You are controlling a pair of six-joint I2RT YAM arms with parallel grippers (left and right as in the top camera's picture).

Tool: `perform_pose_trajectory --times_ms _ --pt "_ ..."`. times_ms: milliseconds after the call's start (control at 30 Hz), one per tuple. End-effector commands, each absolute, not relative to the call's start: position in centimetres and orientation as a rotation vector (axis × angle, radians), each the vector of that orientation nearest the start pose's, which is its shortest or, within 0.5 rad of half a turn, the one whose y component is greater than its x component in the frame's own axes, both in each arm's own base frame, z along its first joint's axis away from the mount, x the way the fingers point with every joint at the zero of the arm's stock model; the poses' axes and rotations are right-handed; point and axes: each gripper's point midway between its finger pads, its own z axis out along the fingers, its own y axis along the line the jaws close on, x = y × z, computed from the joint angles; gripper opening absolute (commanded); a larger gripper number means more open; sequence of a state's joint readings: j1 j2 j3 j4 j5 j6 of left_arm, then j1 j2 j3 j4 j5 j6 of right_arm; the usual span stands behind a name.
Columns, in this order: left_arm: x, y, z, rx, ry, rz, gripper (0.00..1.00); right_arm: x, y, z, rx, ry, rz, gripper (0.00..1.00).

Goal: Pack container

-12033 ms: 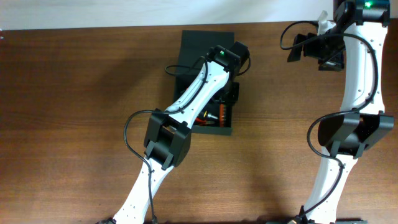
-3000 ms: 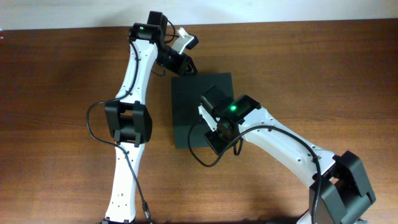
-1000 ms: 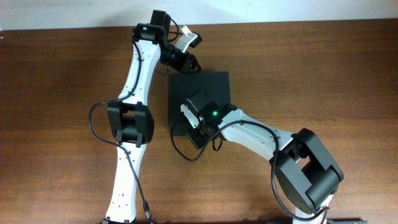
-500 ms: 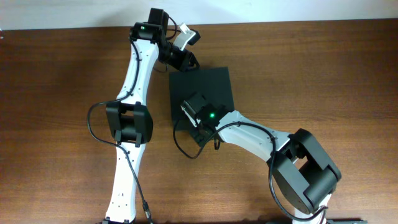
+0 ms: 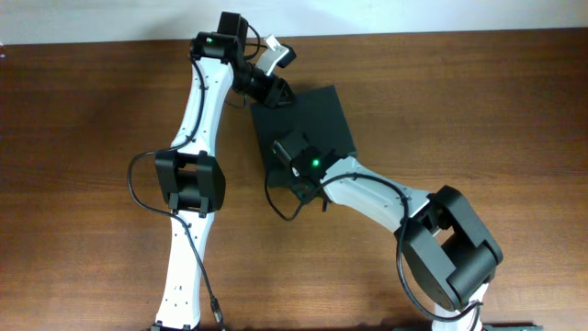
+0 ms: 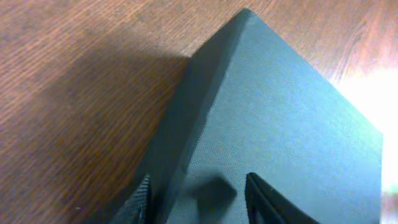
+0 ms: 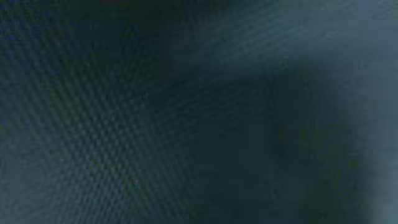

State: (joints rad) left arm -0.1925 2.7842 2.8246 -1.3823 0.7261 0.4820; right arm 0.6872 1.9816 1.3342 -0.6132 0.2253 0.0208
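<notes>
Container [image 5: 322, 115] closed, askew on table [image 5: 478, 110]

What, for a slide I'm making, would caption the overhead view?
Closed dark box on a wooden table, left gripper at its far corner, right arm over its near edge.
</notes>
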Motion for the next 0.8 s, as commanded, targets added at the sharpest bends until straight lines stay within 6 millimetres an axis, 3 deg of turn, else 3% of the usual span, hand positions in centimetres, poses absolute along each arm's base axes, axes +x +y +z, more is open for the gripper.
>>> perform_pose_trajectory --times_ms 0,33,167,333,433,567,767 --pt "50.6 -22.5 7.3 0.953 2.54 -1.054 0.58 39.1 26.1 9.0 -0.775 2.505 -0.037 0.04" --pt "50.9 -21.9 7.9 0.94 2.532 -1.045 0.63 39.0 26.4 10.1 -0.778 2.5 -0.01 0.04" --pt "52.1 -19.2 11.4 0.886 2.479 -0.993 0.68 38.9 26.8 14.3 -0.768 2.474 0.032 0.05" --pt "53.3 -14.6 17.6 0.803 2.384 -0.895 0.92 38.9 26.6 19.3 -0.747 2.435 0.052 0.1" --pt "53.5 -11.5 21.2 0.75 2.334 -0.834 0.96 39.0 26.3 21.3 -0.731 2.42 0.059 0.11" --pt "53.1 -7.9 24.9 0.683 2.293 -0.768 0.99 39.8 25.1 22.3 -0.689 2.424 0.049 0.11" --pt "51.6 -4.1 28.0 0.597 2.283 -0.726 0.99 42.2 19.4 21.7 -0.414 2.527 0.063 0.12"
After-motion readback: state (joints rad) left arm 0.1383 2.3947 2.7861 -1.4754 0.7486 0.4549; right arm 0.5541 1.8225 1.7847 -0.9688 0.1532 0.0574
